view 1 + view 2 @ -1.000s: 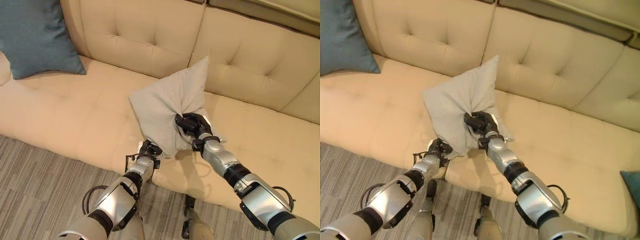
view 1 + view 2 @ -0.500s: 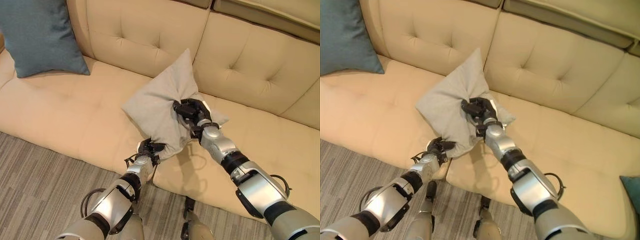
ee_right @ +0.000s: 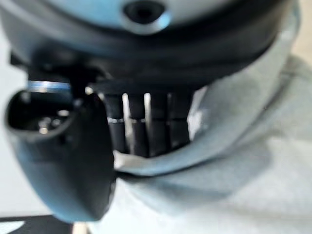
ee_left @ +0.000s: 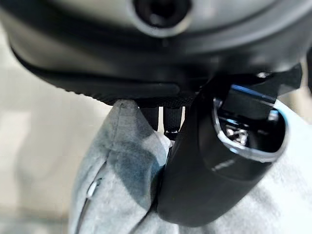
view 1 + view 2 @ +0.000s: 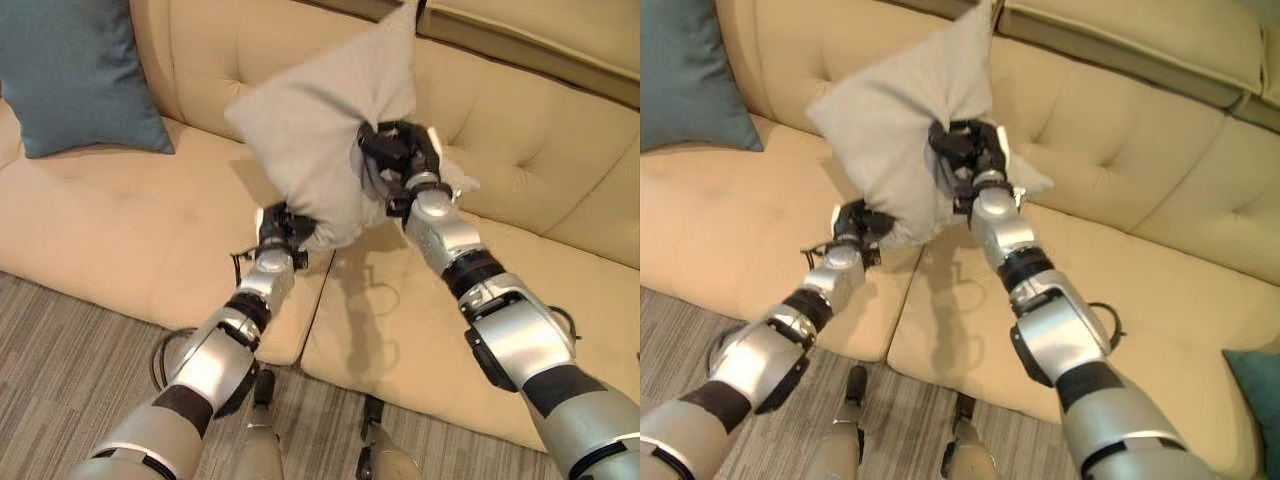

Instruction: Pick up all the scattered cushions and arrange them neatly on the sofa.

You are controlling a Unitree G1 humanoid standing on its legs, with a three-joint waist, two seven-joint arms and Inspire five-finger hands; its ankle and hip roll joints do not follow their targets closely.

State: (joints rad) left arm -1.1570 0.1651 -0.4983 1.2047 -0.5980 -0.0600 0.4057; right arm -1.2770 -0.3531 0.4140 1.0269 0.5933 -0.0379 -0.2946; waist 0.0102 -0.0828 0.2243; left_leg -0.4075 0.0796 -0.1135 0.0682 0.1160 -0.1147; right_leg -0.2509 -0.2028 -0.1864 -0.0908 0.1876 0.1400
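A light grey cushion (image 5: 315, 120) hangs in the air in front of the beige sofa's backrest (image 5: 520, 130), above the seat. My right hand (image 5: 398, 155) is shut on its right side, fingers (image 3: 146, 129) curled into the bunched cloth (image 3: 234, 161). My left hand (image 5: 279, 228) grips its lower corner; in the left wrist view the thumb (image 4: 204, 165) presses into the grey cloth (image 4: 117, 170). A teal cushion (image 5: 75, 70) leans against the backrest at the sofa's left end.
The sofa's seat (image 5: 120, 230) is bare between the teal cushion and the arms. Grey striped carpet (image 5: 60, 380) lies in front of it. Another teal cushion's corner (image 5: 1255, 385) shows at the seat's right end.
Both hands have lifted the grey cushion off the seat and carried it up and toward the backrest. The camera has shifted a little.
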